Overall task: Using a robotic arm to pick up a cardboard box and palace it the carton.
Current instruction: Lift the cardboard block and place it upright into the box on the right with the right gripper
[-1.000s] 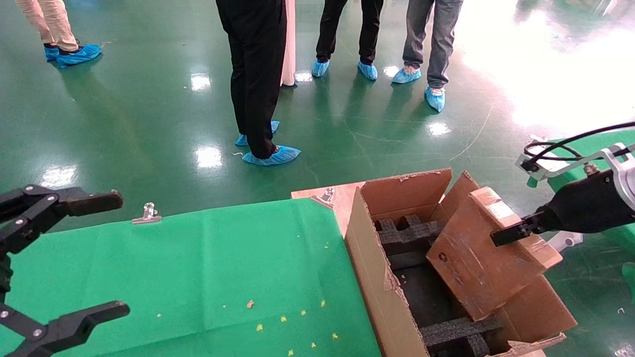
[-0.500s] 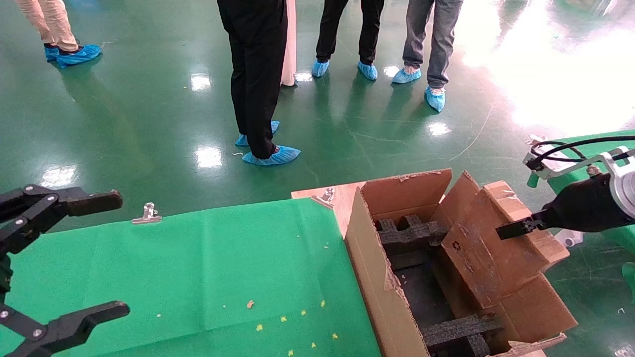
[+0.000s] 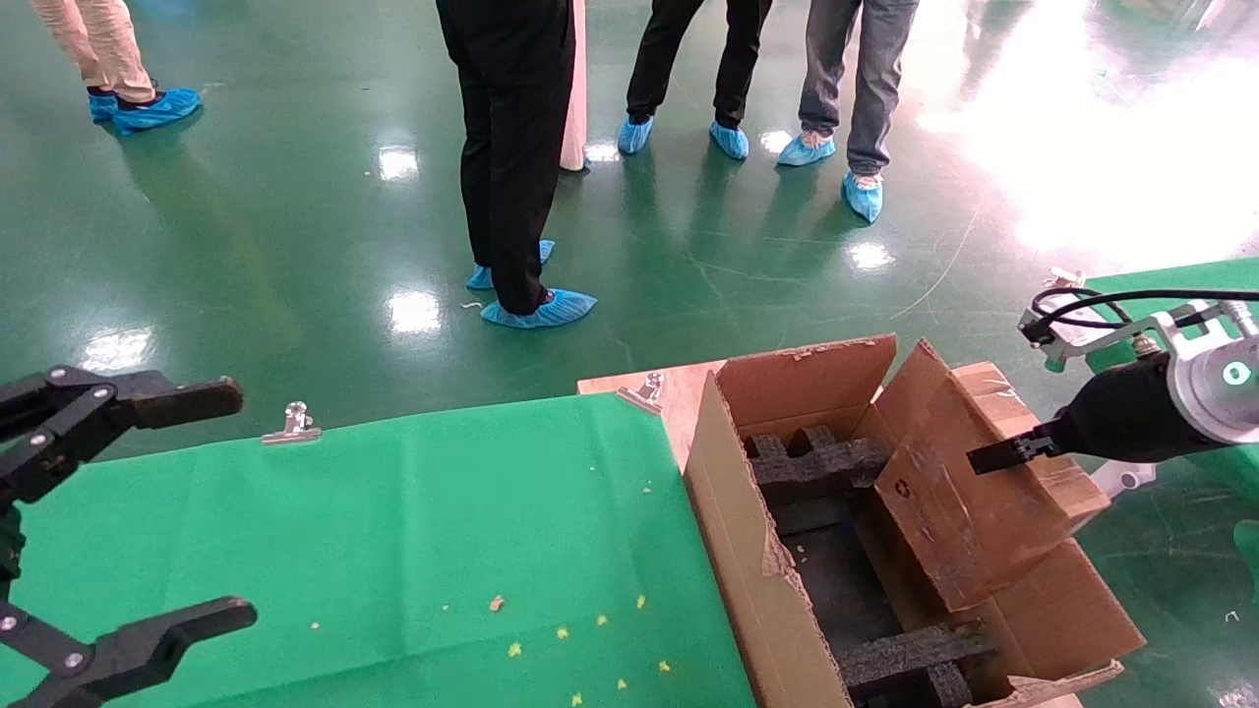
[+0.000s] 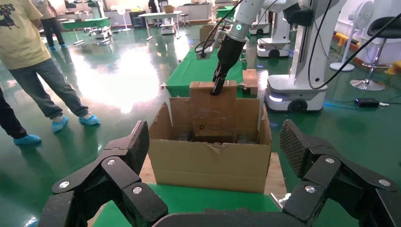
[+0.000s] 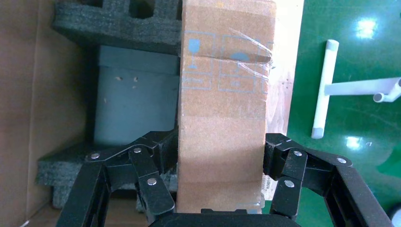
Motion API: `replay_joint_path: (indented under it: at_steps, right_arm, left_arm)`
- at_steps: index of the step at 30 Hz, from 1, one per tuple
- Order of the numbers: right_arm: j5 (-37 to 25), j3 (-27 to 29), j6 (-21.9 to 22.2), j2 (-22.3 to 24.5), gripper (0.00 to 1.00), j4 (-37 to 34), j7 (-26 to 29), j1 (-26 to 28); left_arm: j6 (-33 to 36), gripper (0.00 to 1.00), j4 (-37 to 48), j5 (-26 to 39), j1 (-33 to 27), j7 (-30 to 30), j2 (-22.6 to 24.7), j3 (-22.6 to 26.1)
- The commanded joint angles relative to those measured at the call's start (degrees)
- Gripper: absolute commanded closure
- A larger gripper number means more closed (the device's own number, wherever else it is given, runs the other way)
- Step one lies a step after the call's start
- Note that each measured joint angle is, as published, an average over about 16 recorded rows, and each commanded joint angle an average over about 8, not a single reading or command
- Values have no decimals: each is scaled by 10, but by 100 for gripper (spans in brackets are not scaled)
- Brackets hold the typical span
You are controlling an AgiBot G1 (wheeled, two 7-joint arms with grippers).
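My right gripper on the white robotic arm is shut on the cardboard box, gripping its upper end. The box stands tilted, with its lower end down inside the carton, leaning against the right wall above the black foam inserts. In the right wrist view the fingers clamp both broad sides of the box, with foam beside it. The left wrist view shows the carton, the box and the right gripper from across the table. My left gripper is open and empty at the left.
A green cloth covers the table, held by metal clips. Several people stand on the glossy green floor beyond. A white pipe frame lies on the floor by the carton. Another robot base stands behind.
The right gripper has lowered the box deeper into the carton and turned it more upright against the right wall. The left arm has not moved.
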Motion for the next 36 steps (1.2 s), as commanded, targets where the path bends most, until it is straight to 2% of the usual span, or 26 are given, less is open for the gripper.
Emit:
replay_joint_path:
  at_steps: [1,8,19,27,36]
  right_arm:
    - [-3,-2,9,-3,100,-1,13,-6]
    - [-3,-9,37,-15,100,0,45,-33]
    - [0,-15,71,-46,100,-31,54,-75]
    - [17,-13,92,-76,100,-71,42,-111]
    - [51,-3,109,-107,100,-134,4,-160]
  left_arm:
    - [0,0,0,0,0,0,0,0]
    - [0,0,0,0,0,0,0,0]
    - [0,0,0,0,0,0,0,0]
    - [0,0,0,0,0,0,0,0]
    - [0,0,0,0,0,0,0,0]
